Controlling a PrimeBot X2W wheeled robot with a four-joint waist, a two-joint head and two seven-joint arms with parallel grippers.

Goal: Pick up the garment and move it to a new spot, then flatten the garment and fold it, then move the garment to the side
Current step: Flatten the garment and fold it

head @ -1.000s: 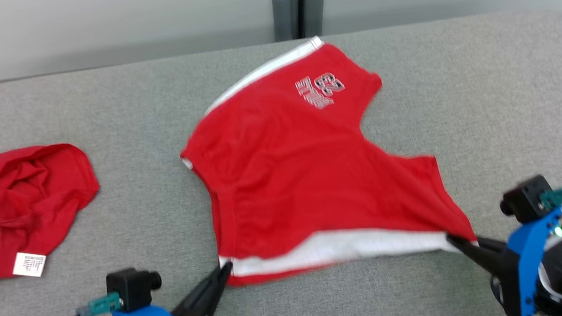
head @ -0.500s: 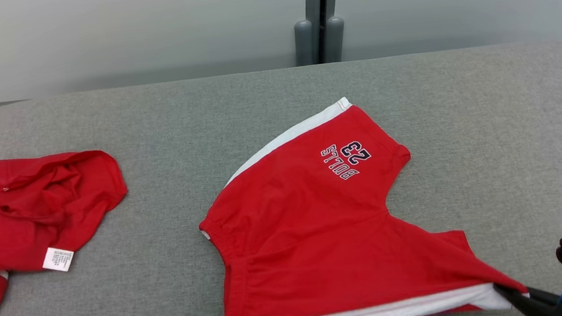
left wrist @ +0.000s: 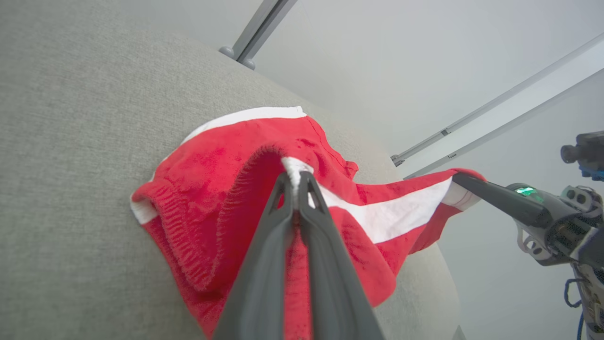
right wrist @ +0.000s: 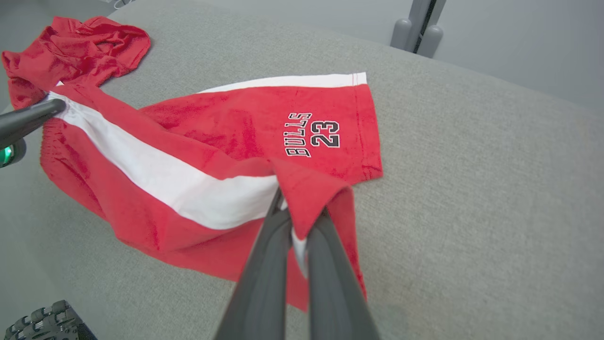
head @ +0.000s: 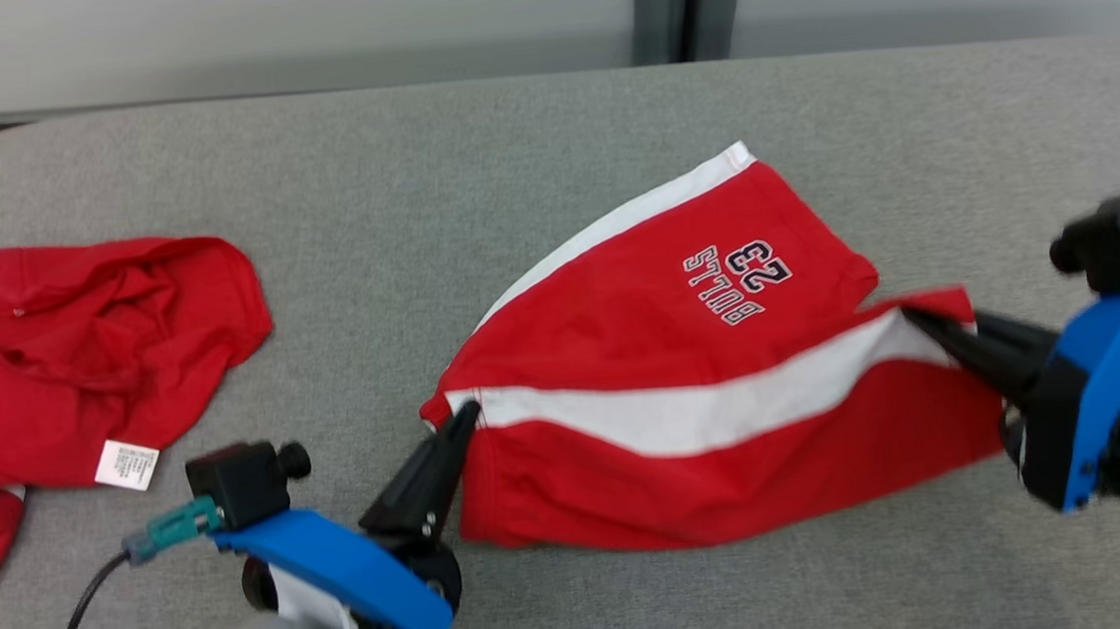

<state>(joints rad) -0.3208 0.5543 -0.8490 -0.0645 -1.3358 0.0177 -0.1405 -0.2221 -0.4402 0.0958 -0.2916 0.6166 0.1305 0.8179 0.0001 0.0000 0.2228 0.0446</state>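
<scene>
Right wrist view: shorts [right wrist: 226, 123] with sideways print [right wrist: 311, 137]

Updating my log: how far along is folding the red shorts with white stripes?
Done: the red white-striped shorts lie on the grey padded table. In hand: left gripper and right gripper, both shut on the striped edge, hold it raised over the lower layer, mid-fold. Left: lay it down, finish folding, move aside.

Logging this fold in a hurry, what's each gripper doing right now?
Left gripper: shut on the red fabric shorts with white side stripes, at the waistband.
Right gripper: shut on the same shorts, at the leg hem.
</scene>
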